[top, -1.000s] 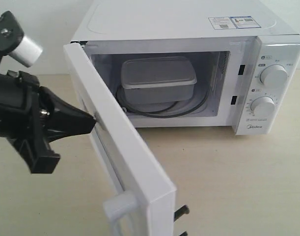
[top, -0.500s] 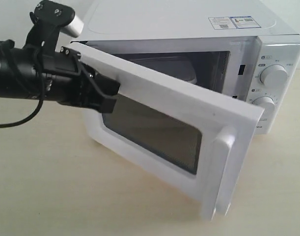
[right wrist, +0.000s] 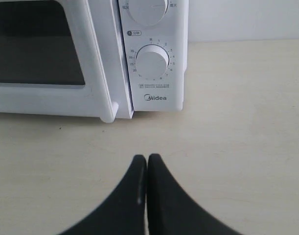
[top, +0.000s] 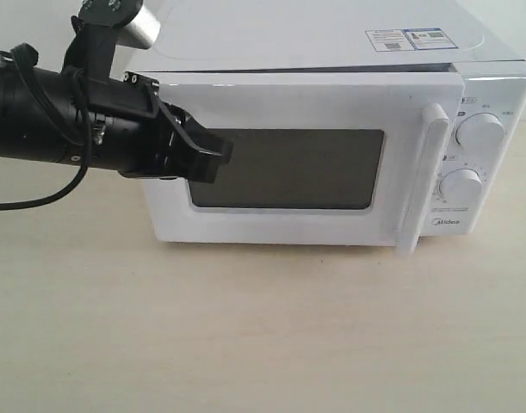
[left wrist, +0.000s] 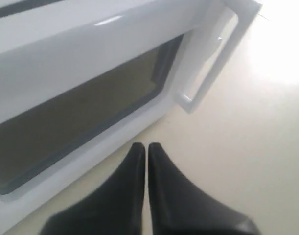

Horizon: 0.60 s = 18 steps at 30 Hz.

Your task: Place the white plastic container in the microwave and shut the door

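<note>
The white microwave (top: 331, 43) stands at the back of the table, its two round dials (top: 480, 132) on the right panel. Its door (top: 288, 103) with the dark window is nearly closed, still slightly ajar, bar handle (top: 422, 176) at the right. My left gripper (top: 221, 157) is shut and empty, its tips touching or just off the window's left edge. In the left wrist view the gripper (left wrist: 146, 145) points at the table just below the door (left wrist: 76, 63). My right gripper (right wrist: 147, 157) is shut and empty, low over the table before the microwave (right wrist: 159, 105). The white plastic container is hidden.
Pale wooden tabletop (top: 263, 335) spreads in front of the microwave. A black cable (top: 39, 202) hangs from the left arm at the left edge. A white wall stands behind.
The left gripper swept rightward, pushing the door from wide open to nearly closed. The container inside went out of sight behind it.
</note>
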### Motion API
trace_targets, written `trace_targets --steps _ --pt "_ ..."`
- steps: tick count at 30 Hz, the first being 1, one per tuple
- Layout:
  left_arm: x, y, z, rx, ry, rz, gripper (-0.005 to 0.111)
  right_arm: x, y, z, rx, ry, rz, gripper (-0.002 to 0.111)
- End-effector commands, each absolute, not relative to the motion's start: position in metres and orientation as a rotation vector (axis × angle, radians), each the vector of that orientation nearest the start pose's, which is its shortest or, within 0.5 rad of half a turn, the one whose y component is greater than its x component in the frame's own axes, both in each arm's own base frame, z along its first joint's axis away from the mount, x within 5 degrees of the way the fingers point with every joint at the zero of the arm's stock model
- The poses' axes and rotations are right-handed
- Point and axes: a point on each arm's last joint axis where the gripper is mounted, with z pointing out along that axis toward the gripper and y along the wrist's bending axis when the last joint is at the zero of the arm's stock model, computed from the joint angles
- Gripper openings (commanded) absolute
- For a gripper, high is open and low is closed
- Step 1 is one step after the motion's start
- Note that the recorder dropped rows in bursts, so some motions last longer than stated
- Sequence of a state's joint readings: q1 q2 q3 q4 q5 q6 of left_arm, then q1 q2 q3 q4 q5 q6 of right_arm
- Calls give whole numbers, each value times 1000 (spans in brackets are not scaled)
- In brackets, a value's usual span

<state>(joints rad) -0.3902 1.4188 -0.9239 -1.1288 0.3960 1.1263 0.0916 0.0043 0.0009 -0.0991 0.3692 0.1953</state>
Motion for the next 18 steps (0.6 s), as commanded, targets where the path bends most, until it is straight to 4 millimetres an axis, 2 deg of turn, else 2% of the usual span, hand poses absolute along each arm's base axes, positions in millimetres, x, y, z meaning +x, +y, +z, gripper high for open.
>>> trace_targets --steps 1,6,12,18 --pt "258 -150 292 724 2051 -688 4 53 1 181 17 1845 78 0" --pt "245 -152 300 794 2036 -760 4 54 1 184 -14 1806 56 0" --pt "244 -152 301 805 2033 -756 4 54 1 184 -15 1803 52 0" --pt "240 -152 296 900 2055 -741 4 54 1 186 -27 1788 43 0"
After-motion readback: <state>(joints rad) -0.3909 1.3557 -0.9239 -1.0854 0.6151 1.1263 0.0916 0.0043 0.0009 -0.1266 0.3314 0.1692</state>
